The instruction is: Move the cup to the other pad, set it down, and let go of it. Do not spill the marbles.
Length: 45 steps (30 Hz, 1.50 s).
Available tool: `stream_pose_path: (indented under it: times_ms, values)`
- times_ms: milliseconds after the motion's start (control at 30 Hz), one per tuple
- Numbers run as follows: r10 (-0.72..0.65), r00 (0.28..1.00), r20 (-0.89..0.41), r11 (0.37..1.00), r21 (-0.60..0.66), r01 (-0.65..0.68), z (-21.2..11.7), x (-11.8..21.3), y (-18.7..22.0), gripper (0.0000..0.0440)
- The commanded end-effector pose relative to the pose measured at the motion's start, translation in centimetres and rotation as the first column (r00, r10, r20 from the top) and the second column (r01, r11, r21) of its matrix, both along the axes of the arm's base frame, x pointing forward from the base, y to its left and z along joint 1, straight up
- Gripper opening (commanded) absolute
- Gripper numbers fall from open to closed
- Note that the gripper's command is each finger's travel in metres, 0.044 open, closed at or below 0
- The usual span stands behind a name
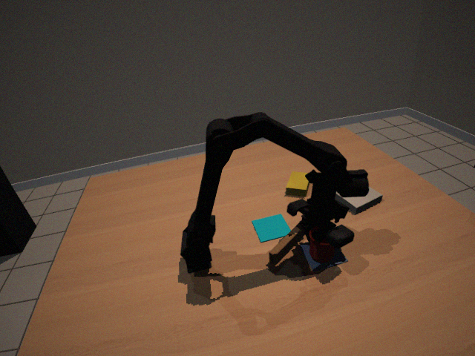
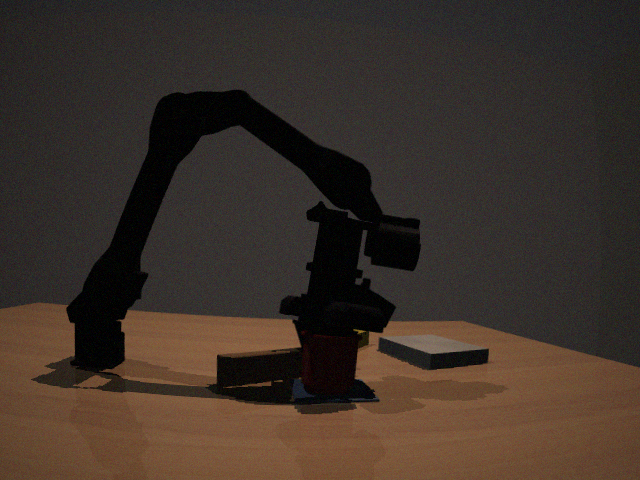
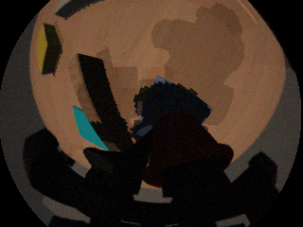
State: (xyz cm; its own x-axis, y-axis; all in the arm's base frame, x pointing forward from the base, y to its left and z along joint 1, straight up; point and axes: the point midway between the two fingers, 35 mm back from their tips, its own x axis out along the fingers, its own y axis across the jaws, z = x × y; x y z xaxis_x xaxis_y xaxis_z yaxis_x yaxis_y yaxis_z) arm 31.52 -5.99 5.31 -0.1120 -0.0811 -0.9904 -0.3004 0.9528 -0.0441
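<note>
With my jaws clamped on the wall of the red cup (image 1: 321,249) (image 2: 329,364) (image 3: 177,137), which stood on the blue pad (image 1: 308,254) (image 2: 298,391) (image 3: 172,99), I needed a firm pinch before a slow, level lift over the wooden bar (image 1: 283,248) (image 2: 255,367) (image 3: 97,82).

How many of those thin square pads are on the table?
2. The teal pad lies bare; the blue pad is under the red cup. Another could be hidden behind the arm or the blocks.
</note>
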Motion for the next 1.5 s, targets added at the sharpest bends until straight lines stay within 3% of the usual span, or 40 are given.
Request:
stream_pose_path:
  times_ms: [0,767,1467]
  values:
    - [0.055,0.998,-0.02,0.998,0.012,-0.055,0.0,-0.5,-0.2,0.0]
    - [0.225,0.974,0.023,0.973,0.048,-0.226,5.7,-1.5,1.2,0.0]
    - [0.334,0.936,0.116,0.941,0.025,-0.339,8.1,-1.5,7.0,0.0003]
